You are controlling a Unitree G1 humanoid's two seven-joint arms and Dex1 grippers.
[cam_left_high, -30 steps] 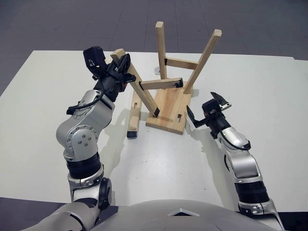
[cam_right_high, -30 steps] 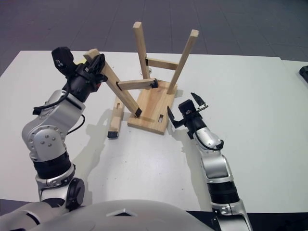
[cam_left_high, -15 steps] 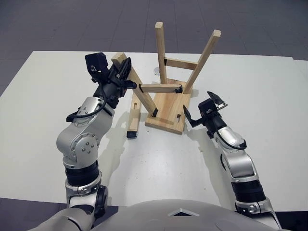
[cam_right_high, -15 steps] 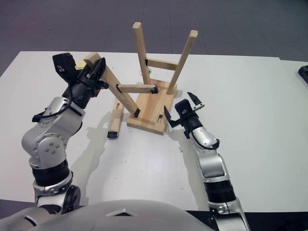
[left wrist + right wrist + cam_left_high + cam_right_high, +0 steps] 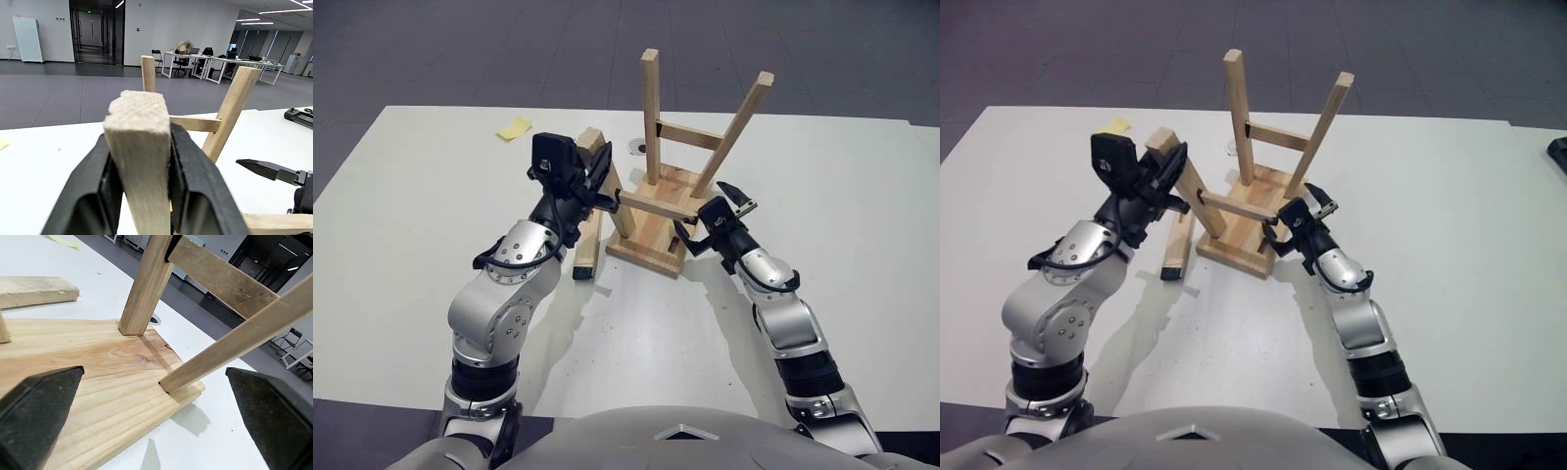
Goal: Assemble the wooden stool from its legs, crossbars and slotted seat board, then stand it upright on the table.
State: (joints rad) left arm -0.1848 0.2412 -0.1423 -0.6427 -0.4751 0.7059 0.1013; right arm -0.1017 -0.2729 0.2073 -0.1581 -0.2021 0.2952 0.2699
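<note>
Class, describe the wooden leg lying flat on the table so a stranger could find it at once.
On the white table, find the seat board with two upright legs standing in it. Just left of it lies the loose leg: the only one flat on the tabletop, whereas the left tool grips a tilted leg.

The seat board lies mid-desk. Two legs stand on its far end, with a crossbar between them. A third leg leans at its left edge, between the left fingers. A fourth leg lies just left of the board. The right fingers straddle the board's right edge. A note lies far left.
</note>
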